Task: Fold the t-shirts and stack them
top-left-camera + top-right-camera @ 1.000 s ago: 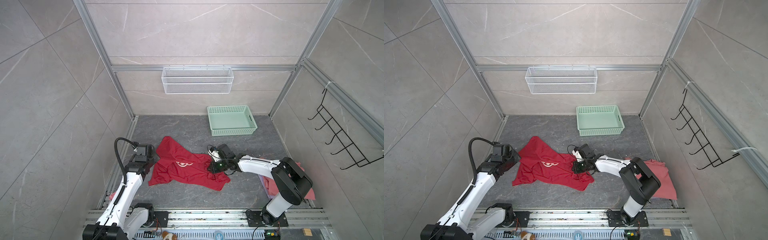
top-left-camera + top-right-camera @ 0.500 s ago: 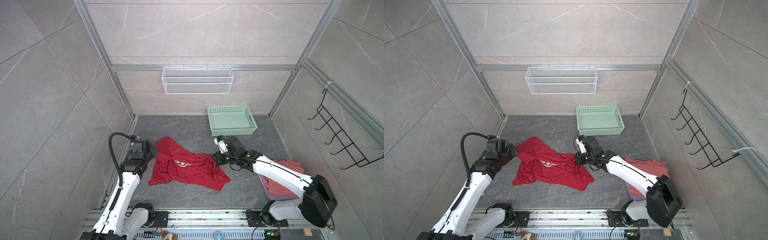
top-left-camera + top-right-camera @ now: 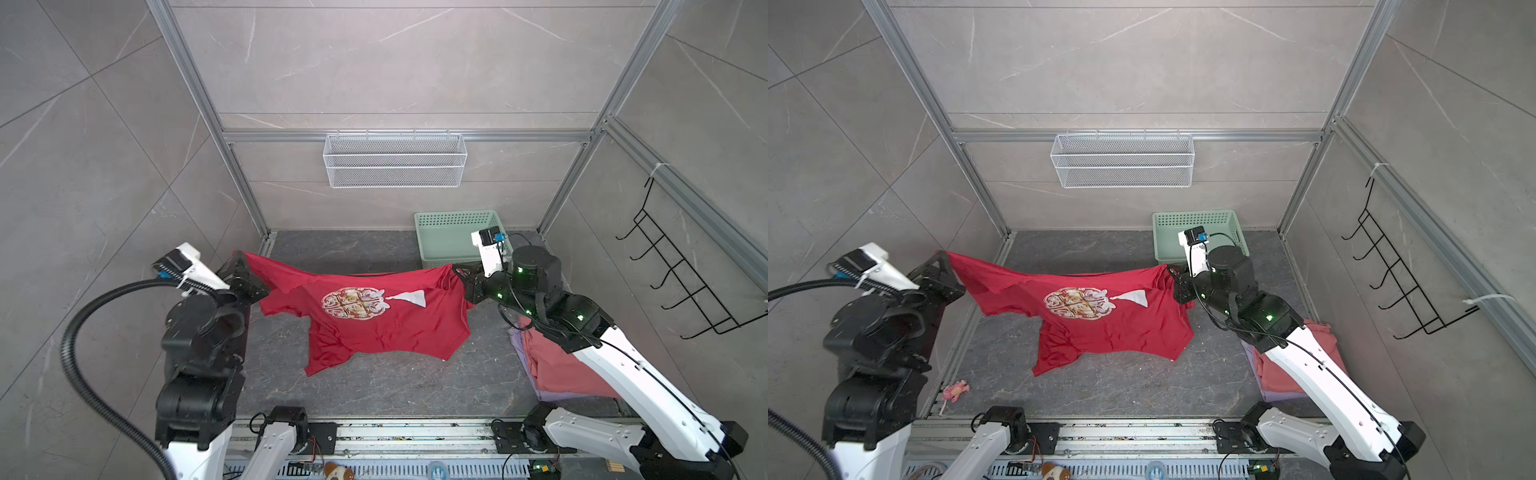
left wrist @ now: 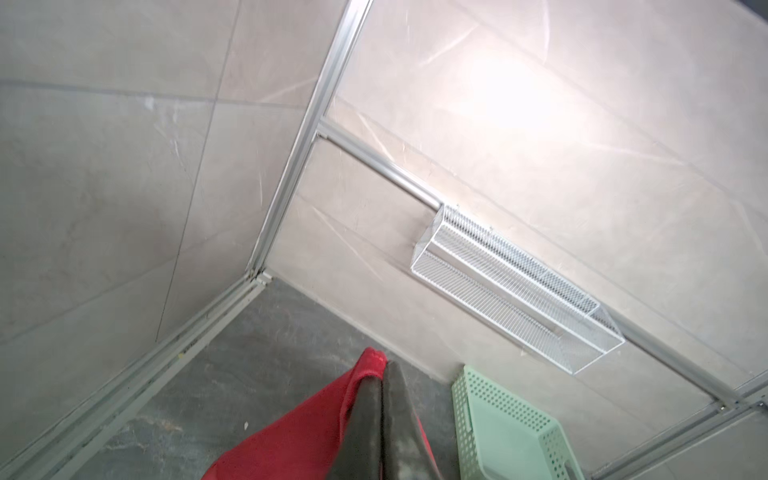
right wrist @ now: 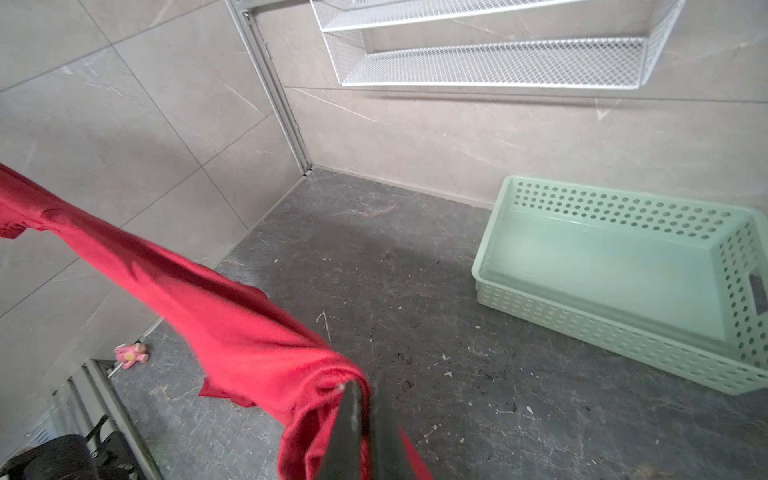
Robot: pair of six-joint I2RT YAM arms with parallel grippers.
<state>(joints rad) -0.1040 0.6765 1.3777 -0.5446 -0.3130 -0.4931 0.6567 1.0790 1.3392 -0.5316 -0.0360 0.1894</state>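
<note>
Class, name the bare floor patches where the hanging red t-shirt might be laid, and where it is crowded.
Bare: floor between the red t-shirt and front rail; back-left floor beside the green basket. Crowded: right side, with the right gripper and pink-and-lavender pile.

I count three shirts: red shirt between left end effector and right end effector, plus pink shirt and lavender shirt. One basket, one wire shelf, one hook rack, two toys.
</note>
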